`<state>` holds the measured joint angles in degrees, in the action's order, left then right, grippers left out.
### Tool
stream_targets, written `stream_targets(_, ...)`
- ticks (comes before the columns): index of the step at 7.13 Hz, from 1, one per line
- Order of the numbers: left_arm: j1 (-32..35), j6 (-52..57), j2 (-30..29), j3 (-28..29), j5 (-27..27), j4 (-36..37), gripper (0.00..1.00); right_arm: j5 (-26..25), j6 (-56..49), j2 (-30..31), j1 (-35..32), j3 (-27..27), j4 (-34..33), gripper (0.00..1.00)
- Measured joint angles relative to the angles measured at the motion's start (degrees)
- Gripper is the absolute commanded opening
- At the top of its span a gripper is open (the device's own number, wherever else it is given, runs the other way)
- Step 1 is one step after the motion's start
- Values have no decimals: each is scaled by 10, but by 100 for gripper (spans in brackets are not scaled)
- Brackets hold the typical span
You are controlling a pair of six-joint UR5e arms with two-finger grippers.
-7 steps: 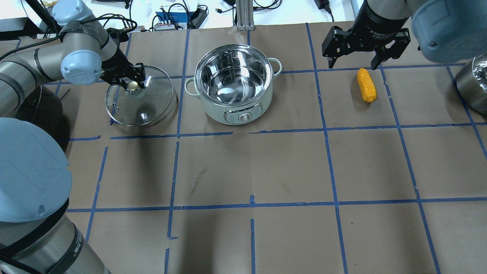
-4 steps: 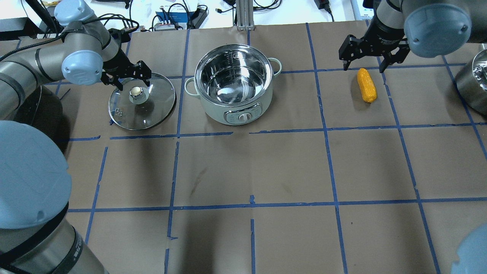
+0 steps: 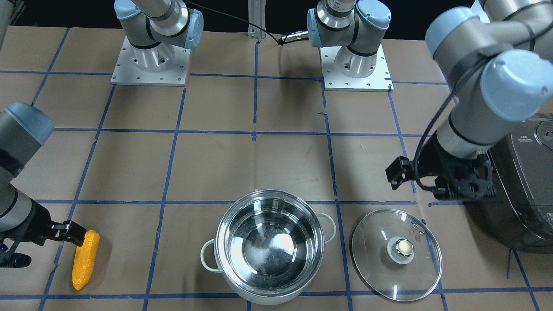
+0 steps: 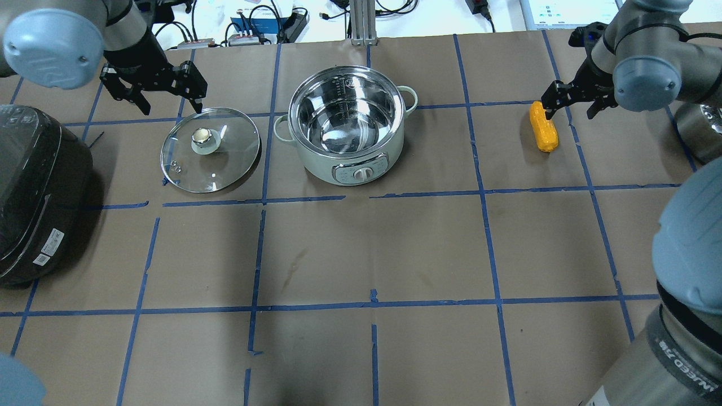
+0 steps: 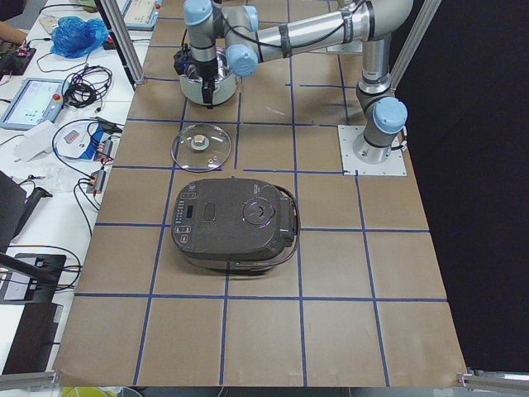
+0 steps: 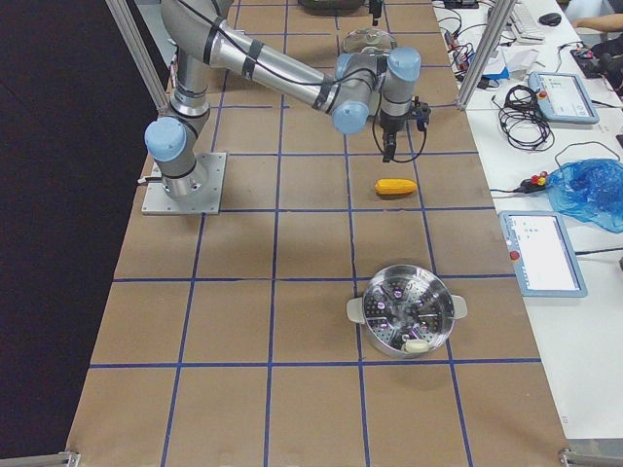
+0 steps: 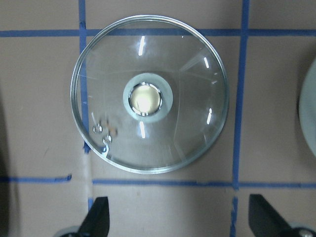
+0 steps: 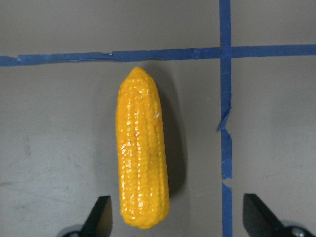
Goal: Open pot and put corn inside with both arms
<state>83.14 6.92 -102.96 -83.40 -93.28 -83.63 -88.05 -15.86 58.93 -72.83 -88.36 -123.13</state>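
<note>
- The pot (image 4: 316, 160) sits open near the far edge of the table (image 4: 366, 254). It looks empty and shiny inside.
- Its glass lid (image 4: 210, 150) lies flat on the table just beside the pot, on the robot's left side. So the opening part looks done.
- The left gripper (image 4: 172, 110) hangs high above the lid. Its fingers are spread wide and hold nothing.
- A big dark rice cooker (image 4: 34, 192) sits further to the left. It is not part of this job.
- The corn (image 4: 544, 127) lies on its side on the table, well apart from the pot, on the robot's right side.
- The right gripper (image 4: 569, 113) is over the corn with its fingers spread wide. The fingers are still well above the corn.
- In the right wrist view the corn lies closer to one finger than the other, so the gripper is not yet centred on it.
- The corn looks like a hard plastic toy. I think it is light and stiff and will not squash.
- It is round and gets thinner at one end, so it could roll or slide out of a pinch.
- The best place to hold it is the fat middle, with one finger on each long side.
- The bumps should help the fingers grip.
- Next, I think, the right gripper must centre itself, pinch the corn and carry it to the pot.
</note>
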Motion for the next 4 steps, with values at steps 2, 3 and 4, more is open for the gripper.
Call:
stream_targets(2,15,-6,72,2,-2,-78,100,13,-8,-26,6,-1,-15,92)
stream_targets(3,21,-8,87,2,8,-87,100,29,-9,-29,6,-1,-15,92)
stream_targets(4,25,-9,93,0,26,-89,100,42,-9,-31,5,-1,-15,89)
